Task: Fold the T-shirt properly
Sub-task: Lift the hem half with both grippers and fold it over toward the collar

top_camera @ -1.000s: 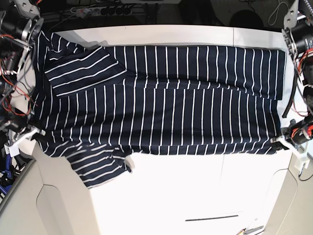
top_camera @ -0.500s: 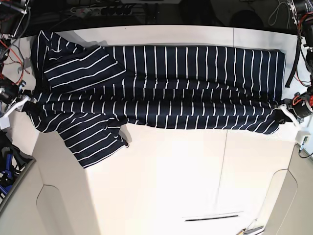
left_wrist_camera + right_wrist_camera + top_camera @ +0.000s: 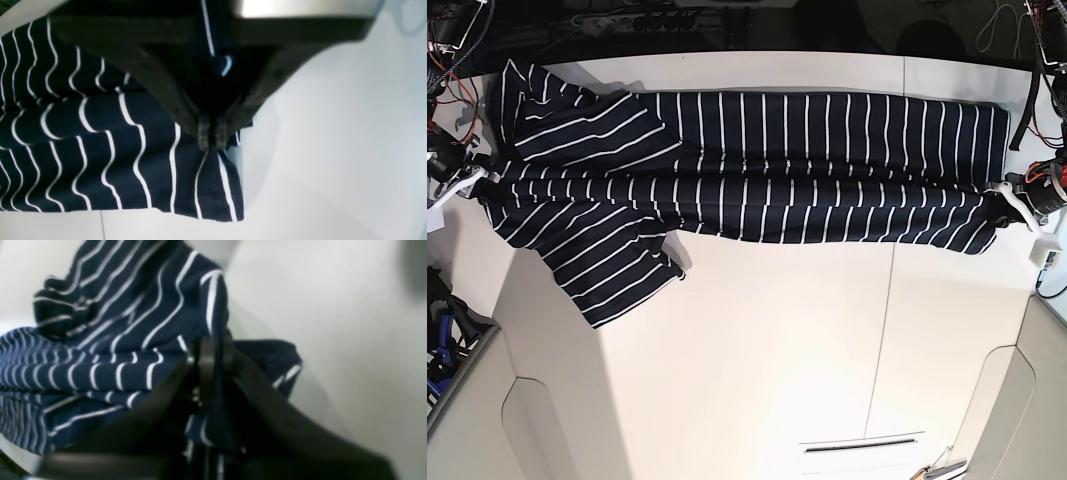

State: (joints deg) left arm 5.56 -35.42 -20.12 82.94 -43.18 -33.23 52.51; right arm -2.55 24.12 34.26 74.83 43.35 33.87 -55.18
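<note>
The T-shirt [image 3: 757, 170], dark navy with thin white stripes, lies as a long band across the far part of the white table [image 3: 757, 350]. One sleeve [image 3: 617, 275] hangs out toward the near side at the left. My left gripper [image 3: 1005, 195] is at the band's right end, its tips [image 3: 210, 136] shut on a pinch of the hem corner [image 3: 213, 186]. At the band's left end my right gripper [image 3: 475, 182] has the T-shirt's cloth [image 3: 116, 340] running between its narrow jaws [image 3: 215, 355].
A power strip [image 3: 637, 20] with cables runs along the far table edge. A thin dark slot [image 3: 862, 442] marks the near right of the table. Loose wires hang by both arms, and blue gear [image 3: 439, 350] sits off the left edge.
Both grippers have carried the shirt's near edge toward the far side, so the band is narrower. The lower sleeve has been dragged along with it.
</note>
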